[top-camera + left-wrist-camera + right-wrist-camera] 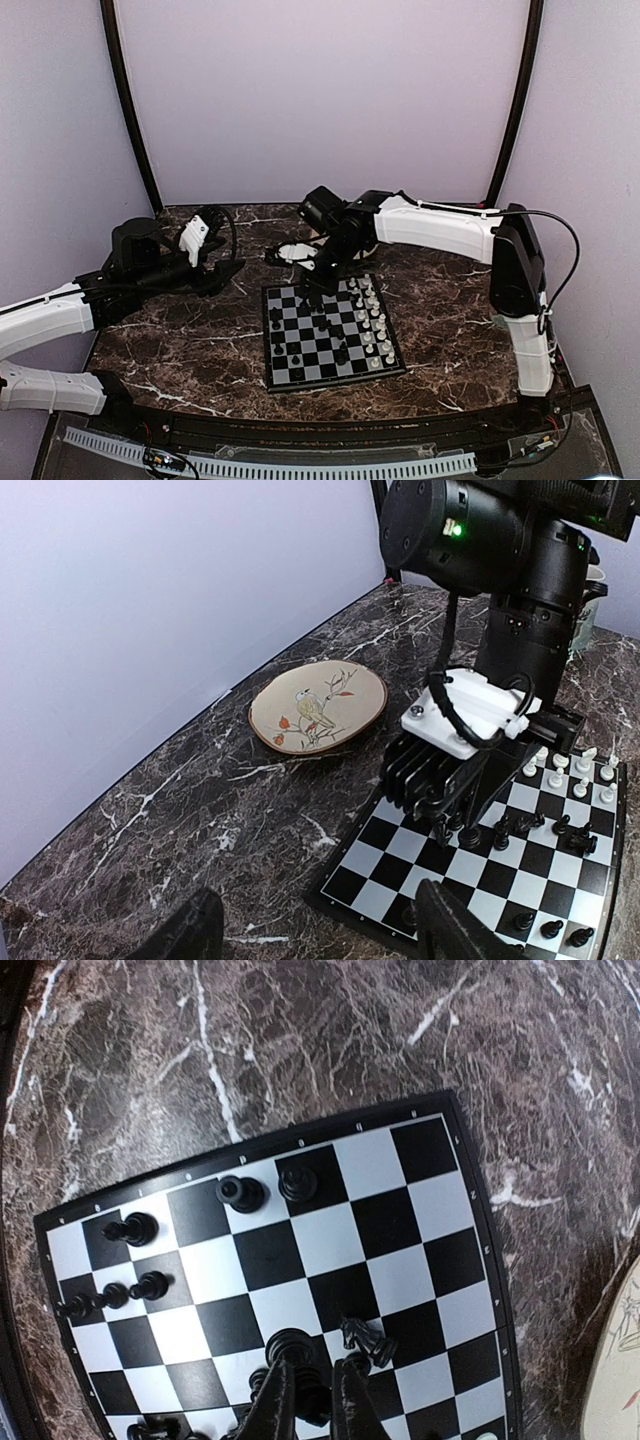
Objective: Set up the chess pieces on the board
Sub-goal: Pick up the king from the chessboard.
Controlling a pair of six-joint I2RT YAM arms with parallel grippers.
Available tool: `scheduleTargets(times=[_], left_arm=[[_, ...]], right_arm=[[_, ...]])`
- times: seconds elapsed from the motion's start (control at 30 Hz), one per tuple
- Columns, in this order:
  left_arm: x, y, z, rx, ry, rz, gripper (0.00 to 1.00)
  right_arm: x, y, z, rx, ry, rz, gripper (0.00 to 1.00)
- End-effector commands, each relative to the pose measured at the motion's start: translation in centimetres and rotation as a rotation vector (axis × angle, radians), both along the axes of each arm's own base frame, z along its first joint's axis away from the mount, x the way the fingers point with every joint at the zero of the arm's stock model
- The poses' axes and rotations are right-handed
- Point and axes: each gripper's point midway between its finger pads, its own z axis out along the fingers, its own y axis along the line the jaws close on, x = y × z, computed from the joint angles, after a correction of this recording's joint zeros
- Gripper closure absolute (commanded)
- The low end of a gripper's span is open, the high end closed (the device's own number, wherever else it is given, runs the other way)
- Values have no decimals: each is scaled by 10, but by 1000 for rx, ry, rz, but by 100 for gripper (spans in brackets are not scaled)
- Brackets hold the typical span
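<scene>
The board [290,375] lies at the table's middle, with white chess pieces [372,320] lined up along its right side and black chess pieces [300,338] scattered over the left and middle. My right gripper [311,1363] is low over the board's far left part, shut on a tall black piece [293,1345]. It also shows in the top view [318,292] and in the left wrist view [455,820]. A black knight [365,1340] lies on its side just beside the held piece. My left gripper [318,895] is open and empty, left of the board [400,855].
A round beige floral plate [318,705] lies on the marble beyond the board's far edge, half hidden under the right arm in the top view [290,253]. A cup [597,585] stands behind the right arm. Purple walls close the back and sides.
</scene>
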Motion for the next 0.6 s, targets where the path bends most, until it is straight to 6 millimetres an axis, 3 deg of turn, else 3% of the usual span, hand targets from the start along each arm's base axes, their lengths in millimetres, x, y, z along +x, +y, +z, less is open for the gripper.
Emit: scheduleTargets(times=[0.0,0.27,0.57], left_arm=[[1,1,13,-10,-26,-2,32],[0,0,14,-16,-28,-8,32],[-1,1,17,-21,-35,-8,32]], right_arm=[[-22,27,25,68,4,78,91],[-59,56,13,35,1,176,91],[-66,65,-14,-20,-13,192,91]])
